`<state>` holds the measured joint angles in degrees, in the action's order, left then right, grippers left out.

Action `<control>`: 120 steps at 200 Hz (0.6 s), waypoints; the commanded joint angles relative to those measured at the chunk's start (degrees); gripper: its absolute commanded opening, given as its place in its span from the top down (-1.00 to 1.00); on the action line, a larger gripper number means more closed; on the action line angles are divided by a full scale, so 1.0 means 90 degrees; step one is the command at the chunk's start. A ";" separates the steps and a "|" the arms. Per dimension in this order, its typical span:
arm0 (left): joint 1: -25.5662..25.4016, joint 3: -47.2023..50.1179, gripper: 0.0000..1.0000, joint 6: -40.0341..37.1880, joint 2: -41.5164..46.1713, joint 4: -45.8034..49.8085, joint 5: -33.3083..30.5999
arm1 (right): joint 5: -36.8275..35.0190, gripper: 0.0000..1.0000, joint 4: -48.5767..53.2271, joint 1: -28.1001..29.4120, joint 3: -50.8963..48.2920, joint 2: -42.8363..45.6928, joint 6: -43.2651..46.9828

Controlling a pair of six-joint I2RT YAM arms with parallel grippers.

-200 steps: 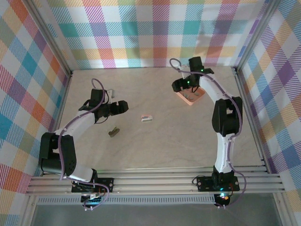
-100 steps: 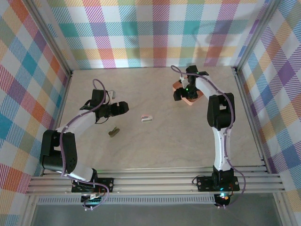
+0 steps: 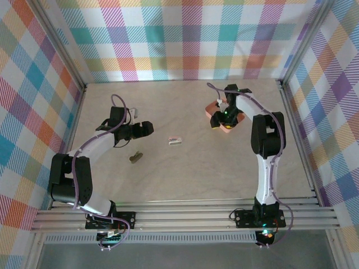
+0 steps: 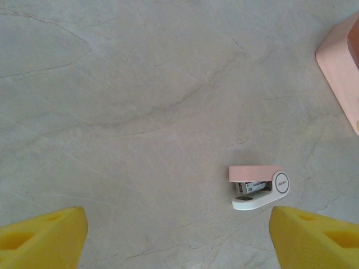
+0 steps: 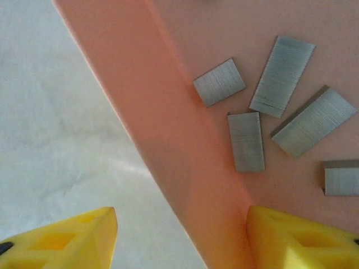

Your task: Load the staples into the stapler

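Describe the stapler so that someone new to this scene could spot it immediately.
Seen from above, the beige table has an orange tray toward its far right. Near the table's middle lies the stapler, small, pale pink over white, unlike the dark olive piece nearby.

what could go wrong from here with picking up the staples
The right gripper straddles the tray wall, one finger outside, so closing may pinch or drag it instead of a strip. The staples lie flat and close together, so a pinch might slide over them or catch two. The stapler lies on its side, awkward for loading.
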<state>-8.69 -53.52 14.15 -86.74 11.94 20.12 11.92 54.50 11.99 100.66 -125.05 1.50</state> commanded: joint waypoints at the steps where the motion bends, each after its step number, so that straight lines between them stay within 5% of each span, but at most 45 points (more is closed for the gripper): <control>1: 0.0046 -0.0072 -0.68 0.0005 0.0191 0.0011 0.0135 | 0.0308 -0.22 0.0030 0.0155 -0.0604 0.0706 -0.0302; 76: 0.0027 0.0363 -0.67 0.0037 0.0645 -0.0058 0.0263 | 0.0812 -0.16 -0.1006 0.0804 -0.2843 0.2062 -0.1080; 120: 0.0027 0.0495 -0.67 0.0119 0.1011 -0.0034 0.0241 | -0.0095 -0.21 -0.0927 0.1332 -0.2696 0.2791 -0.0859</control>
<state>-8.71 -49.93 14.22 -80.49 11.99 21.45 14.46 46.59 22.22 74.91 -105.01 -6.85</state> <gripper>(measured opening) 0.837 0.600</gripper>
